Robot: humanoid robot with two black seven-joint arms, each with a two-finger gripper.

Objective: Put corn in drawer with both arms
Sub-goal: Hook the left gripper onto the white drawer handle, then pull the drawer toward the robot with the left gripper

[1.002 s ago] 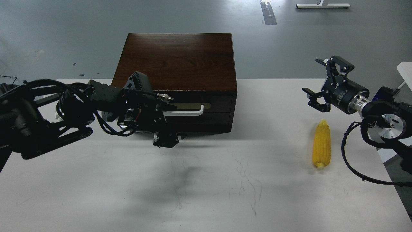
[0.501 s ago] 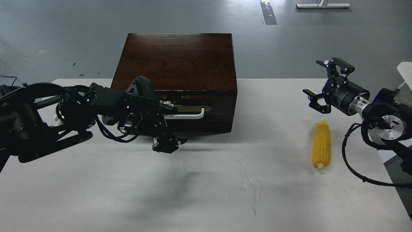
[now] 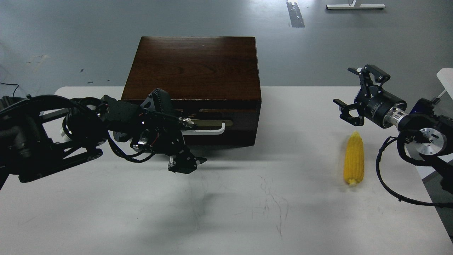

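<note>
Here right claw (image 3: pixel 354 95) gapes wide, empty, above corn (image 3: pixel 353 158); left claw (image 3: pixel 185 163) unreadable.

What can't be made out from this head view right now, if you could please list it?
- Left tool: dark and seen end-on, so open or shut is unclear.
- White handle: its left end is hidden behind the left arm.
- Drawer: only its front shows; the inside is hidden.
- Right arm: cut off by the right edge past the right tool.
- Corn: its underside faces the table.
</note>
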